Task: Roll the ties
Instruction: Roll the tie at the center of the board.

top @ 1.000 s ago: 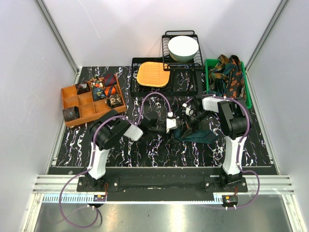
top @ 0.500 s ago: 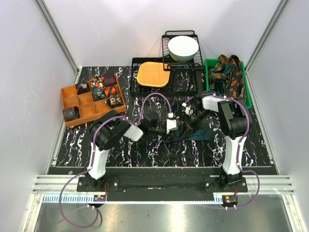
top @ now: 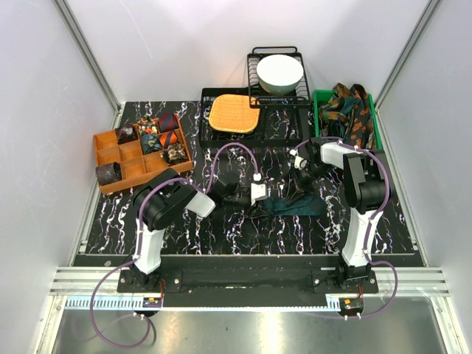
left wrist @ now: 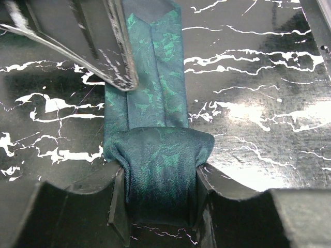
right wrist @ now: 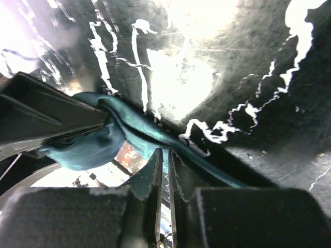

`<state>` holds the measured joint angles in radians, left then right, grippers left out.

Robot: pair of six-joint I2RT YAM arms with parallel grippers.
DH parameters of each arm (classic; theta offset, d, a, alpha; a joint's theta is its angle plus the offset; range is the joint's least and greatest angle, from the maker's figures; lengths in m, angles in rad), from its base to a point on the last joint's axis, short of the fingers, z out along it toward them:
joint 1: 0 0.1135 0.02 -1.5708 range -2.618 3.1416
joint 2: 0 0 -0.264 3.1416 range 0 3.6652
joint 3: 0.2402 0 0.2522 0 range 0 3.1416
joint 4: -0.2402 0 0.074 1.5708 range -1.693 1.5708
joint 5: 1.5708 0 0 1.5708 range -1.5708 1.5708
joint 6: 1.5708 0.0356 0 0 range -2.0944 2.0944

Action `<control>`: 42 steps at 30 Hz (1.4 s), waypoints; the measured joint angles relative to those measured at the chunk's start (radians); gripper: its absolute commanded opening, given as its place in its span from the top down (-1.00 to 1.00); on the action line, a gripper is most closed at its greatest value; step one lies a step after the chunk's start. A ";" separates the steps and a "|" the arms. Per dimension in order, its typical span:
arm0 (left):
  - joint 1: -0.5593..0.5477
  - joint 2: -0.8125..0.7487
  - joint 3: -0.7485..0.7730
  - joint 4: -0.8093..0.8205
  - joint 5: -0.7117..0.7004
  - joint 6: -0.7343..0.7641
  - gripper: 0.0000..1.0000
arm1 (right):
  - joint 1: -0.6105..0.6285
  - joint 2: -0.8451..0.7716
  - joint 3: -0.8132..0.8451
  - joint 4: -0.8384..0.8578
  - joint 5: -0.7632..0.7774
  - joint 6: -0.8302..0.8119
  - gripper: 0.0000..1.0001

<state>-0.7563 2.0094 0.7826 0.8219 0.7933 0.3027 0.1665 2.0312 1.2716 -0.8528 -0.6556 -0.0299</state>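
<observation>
Left fingers (left wrist: 116,199) gripping, teal tie (left wrist: 160,160) (now straighter)

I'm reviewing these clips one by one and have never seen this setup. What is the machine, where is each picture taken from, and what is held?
Two robot arms are bolted at a table's near edge. The top picture looks down on both; the other two come from wrist cameras. The left gripper clamps the rolled end of a teal tie. The right gripper is shut at its flat part; a pinch is unclear. Behind: a tray of rolled ties, a bin of loose ties, a mat and a bowl.
</observation>
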 measured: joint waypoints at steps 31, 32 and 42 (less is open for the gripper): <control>-0.032 -0.092 0.068 -0.316 -0.211 0.143 0.67 | 0.019 0.012 0.021 -0.011 -0.013 0.006 0.04; -0.034 -0.094 0.080 -0.344 -0.219 0.159 0.67 | 0.018 0.012 0.031 -0.013 -0.028 0.004 -0.12; -0.051 -0.091 0.195 -0.565 -0.285 0.196 0.64 | 0.015 -0.068 0.012 0.040 -0.240 0.065 -0.26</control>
<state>-0.8078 1.9186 0.9771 0.2569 0.5087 0.4988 0.1818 1.9633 1.2839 -0.8131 -0.8951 0.0349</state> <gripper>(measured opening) 0.413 0.675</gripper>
